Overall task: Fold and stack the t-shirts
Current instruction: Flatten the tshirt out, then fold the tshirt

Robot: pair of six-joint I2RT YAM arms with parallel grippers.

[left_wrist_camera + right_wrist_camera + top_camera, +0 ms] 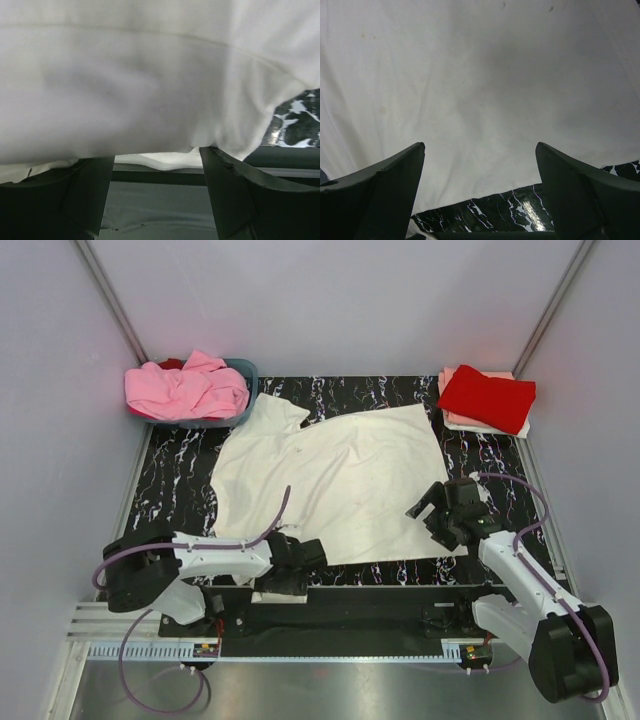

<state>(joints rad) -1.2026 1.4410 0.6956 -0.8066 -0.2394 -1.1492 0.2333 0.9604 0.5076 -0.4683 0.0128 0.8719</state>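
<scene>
White t-shirt [340,480] is laid flat at surface [180,470] ctr, long axis approx. left-right, narrow end pointed far-left. Left tool [157,155] is spread at near hem; right tool [480,150] is spread over near-right corner.

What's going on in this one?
A white shirt lies spread, somewhat rumpled, on the table. Both grippers are open at its near edge, the left gripper toward the middle, the right gripper at the near right corner. Neither holds it yet. Pink shirts wait in the basket far left. A folded red shirt tops the stack far right.
</scene>
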